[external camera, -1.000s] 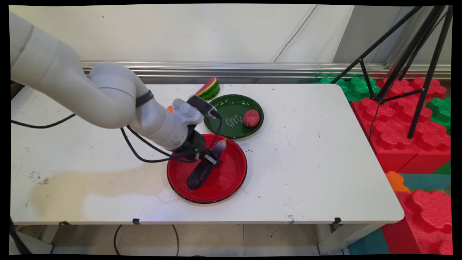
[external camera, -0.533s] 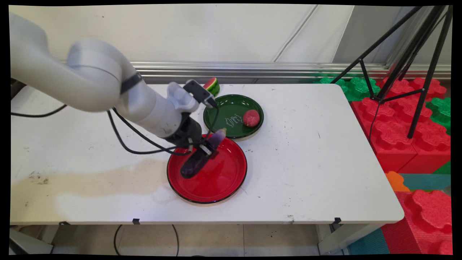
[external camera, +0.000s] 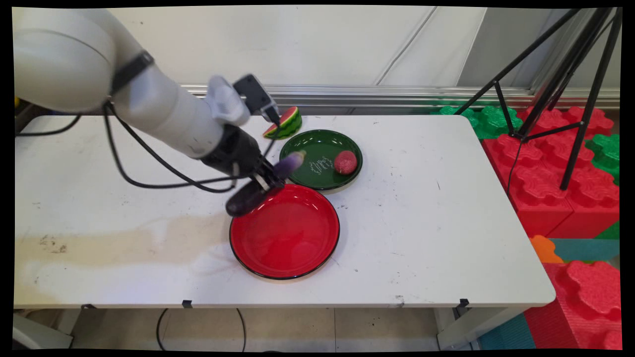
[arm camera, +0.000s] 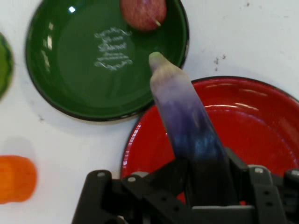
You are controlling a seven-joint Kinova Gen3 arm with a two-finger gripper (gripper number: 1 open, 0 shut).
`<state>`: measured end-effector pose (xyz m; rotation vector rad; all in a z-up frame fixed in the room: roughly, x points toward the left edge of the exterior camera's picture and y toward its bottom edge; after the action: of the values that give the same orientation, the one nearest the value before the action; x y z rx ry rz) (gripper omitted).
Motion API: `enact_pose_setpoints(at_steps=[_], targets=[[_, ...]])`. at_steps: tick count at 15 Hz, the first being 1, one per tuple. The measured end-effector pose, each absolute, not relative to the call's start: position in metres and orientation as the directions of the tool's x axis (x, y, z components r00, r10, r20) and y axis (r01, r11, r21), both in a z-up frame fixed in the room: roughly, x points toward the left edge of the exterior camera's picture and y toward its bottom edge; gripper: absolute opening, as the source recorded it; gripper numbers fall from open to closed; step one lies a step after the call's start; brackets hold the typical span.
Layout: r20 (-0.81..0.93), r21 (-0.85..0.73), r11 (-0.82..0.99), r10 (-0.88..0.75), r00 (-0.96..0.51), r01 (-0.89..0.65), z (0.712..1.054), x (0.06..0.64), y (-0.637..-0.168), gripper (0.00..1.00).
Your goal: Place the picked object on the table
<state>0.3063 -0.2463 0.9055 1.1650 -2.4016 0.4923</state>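
My gripper [external camera: 265, 179] is shut on a dark purple eggplant [external camera: 263, 182], which hangs in the air over the back left rim of the red plate [external camera: 285, 233]. In the hand view the eggplant [arm camera: 187, 126] runs up from between the fingers, its pale tip over the edge of the green plate [arm camera: 93, 84]. The red plate [arm camera: 261, 126] lies below it with nothing in it. The green plate [external camera: 317, 148] behind holds a pinkish-red round fruit [external camera: 345, 162], seen in the hand view as the fruit [arm camera: 142, 13] at the top.
A watermelon slice [external camera: 284, 123] lies at the table's back, behind the green plate. An orange item [arm camera: 16, 178] lies on the table left of the plates in the hand view. Red and green foam blocks [external camera: 560, 168] and a black tripod [external camera: 565, 74] stand to the right of the table.
The gripper has lifted the eggplant out of the red plate and carried it up and to the back left. The red plate now lies bare.
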Motion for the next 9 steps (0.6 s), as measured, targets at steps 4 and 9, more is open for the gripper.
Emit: enact_pose_setpoints(at_steps=[4, 9], targets=[[0.502, -0.199, 0.635, -0.588, -0.634, -0.746, 0.928, 0.328, -0.241, 0.00], [0.441, -0.282, 0.686, -0.528, -0.726, -0.671, 0.941, 0.366, -0.242, 0.00]])
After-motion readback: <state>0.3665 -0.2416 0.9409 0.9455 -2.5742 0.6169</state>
